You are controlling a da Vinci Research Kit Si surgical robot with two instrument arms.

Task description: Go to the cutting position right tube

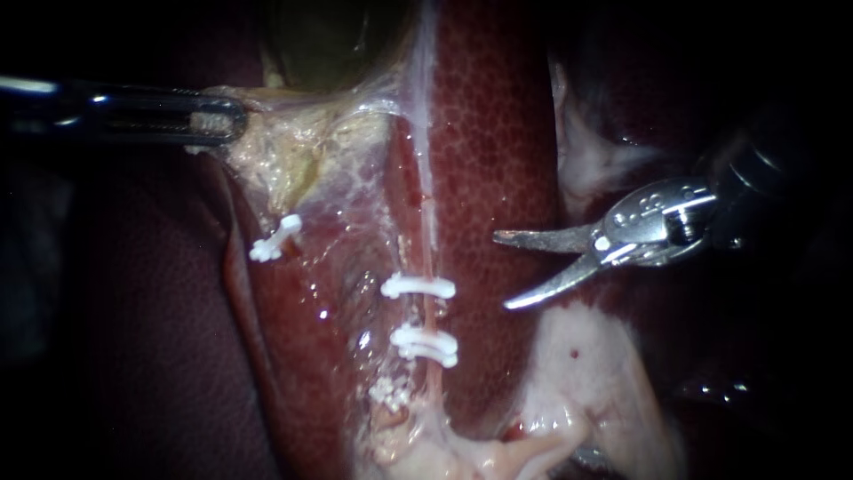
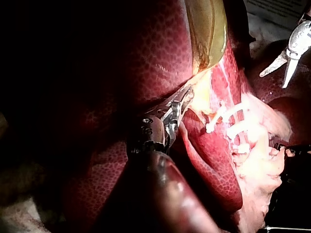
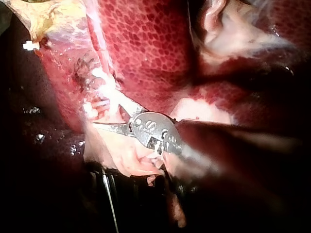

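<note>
the liver [image 1: 498,133] fills my endoscope view, dark red and mottled, with the greenish gallbladder [image 1: 329,44] at its upper edge and a sheet of pale tissue [image 1: 293,142] stretched below it. my left instrument [image 1: 222,120] comes in level from the left, its jaws closed on the outer corner of that pale tissue and drawing it taut. my right instrument [image 1: 501,271] enters from the right, its two slim blades spread wide with nothing between them, their tips over bare liver just beside the right tube [image 1: 433,240] but apart from it. the right tube runs as a thin pink line down the middle of the view, from the pale tissue toward the whitish fat at the bottom. three white clips [image 1: 418,286] cross it, one above and two close together below; the blade tips sit about level with the upper clip and the stretch above it. a fourth clip [image 1: 275,238] sits well apart to the left, at the tissue's edge.
</note>
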